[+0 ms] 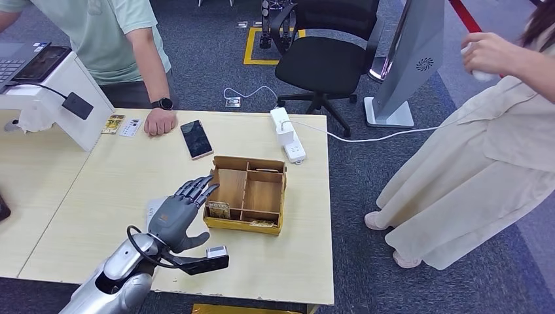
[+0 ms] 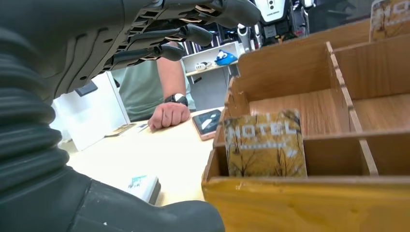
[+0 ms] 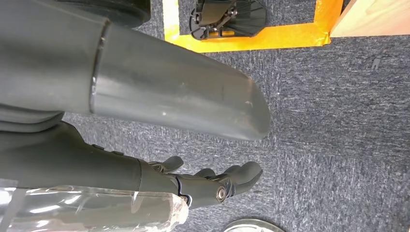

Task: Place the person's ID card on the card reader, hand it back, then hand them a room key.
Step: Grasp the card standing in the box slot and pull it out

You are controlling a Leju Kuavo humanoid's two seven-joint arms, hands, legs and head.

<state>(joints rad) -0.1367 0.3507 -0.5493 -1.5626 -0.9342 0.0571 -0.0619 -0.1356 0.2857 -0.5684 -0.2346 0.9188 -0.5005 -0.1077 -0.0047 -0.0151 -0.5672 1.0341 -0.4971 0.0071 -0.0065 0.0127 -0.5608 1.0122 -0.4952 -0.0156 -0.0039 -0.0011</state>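
My left hand (image 1: 175, 214) hovers open over the table, its fingers (image 2: 188, 35) stretched toward the wooden divided box (image 1: 265, 195). A yellow hotel key card (image 1: 218, 209) stands in the box's near left compartment, just off my fingertips; the left wrist view shows its printed face (image 2: 265, 144). A small white card (image 1: 131, 127) and a yellow card (image 1: 112, 123) lie beside the person's fist (image 1: 160, 122) at the table's far side. A flat white object (image 2: 141, 184) lies under my hand. My right hand (image 3: 212, 186) hangs over the carpet, holding nothing.
A phone (image 1: 196, 139) lies beyond the box. A white stand (image 1: 62, 98) with a black pad (image 1: 77, 104) occupies the far left. A power strip (image 1: 286, 134) sits at the far right edge. A second person (image 1: 484, 144) stands right of the table.
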